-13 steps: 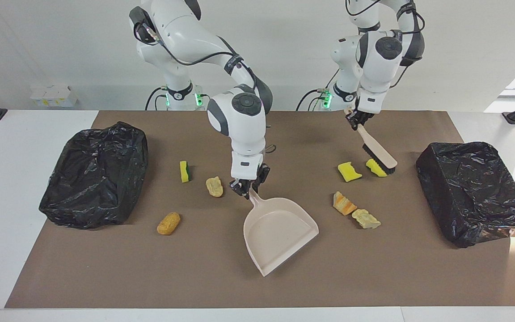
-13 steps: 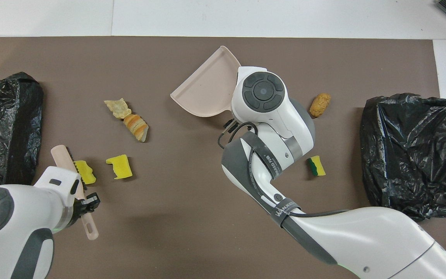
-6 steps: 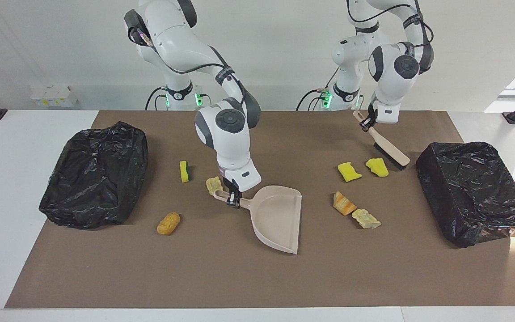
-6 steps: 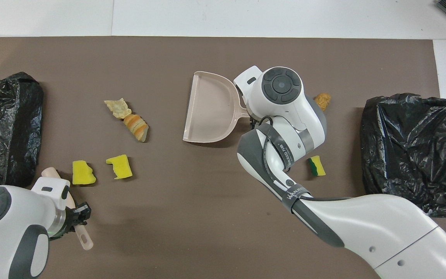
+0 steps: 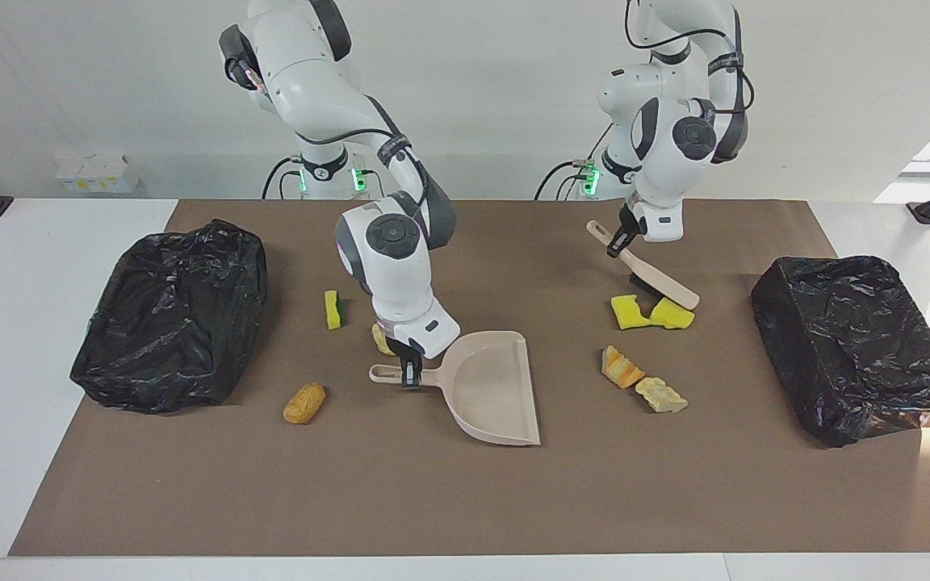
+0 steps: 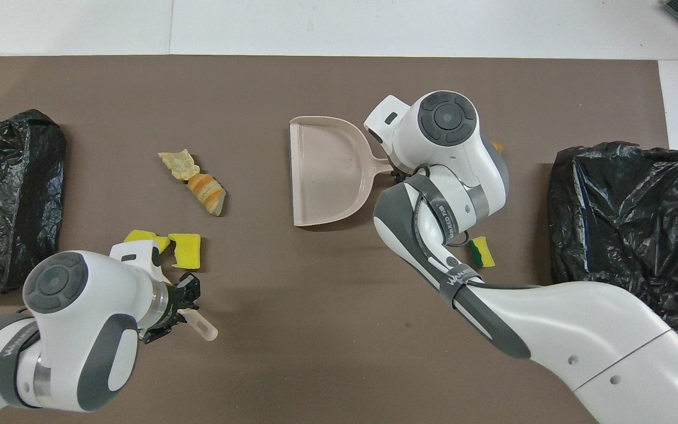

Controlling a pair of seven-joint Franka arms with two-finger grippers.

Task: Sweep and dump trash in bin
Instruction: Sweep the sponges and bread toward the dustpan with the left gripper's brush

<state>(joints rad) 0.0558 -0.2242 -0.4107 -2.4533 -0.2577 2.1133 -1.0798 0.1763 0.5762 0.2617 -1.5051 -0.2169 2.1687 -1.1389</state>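
I have my right gripper (image 5: 411, 376) clamped tight on the handle of the beige plastic dustpan (image 5: 491, 389), which sits near the middle of the brown paper mat (image 5: 465, 500) with its wide mouth turned toward the left arm's end of the table. My left gripper (image 5: 615, 244) is squeezed shut on the handle of the beige brush with black bristles (image 5: 659, 282). The brush slants down, and its bristle end touches two bright yellow sponge pieces (image 5: 651, 313) that lie pushed together. A bit farther from the robots than those sit an orange striped bread lump (image 5: 619, 366) and a pale tan crumbly lump (image 5: 660, 394), touching each other, between the dustpan and the black bag-lined bin at the left arm's end (image 5: 860, 347). Toward the right arm's end I see a small yellow sponge with a green back (image 5: 333, 310), a pale yellow lump (image 5: 382, 339) half hidden by my right arm, and an orange-brown bread lump (image 5: 304, 403) farther from the robots. Another black bag-lined bin (image 5: 170, 315) sits at that end. No trash is in the dustpan.
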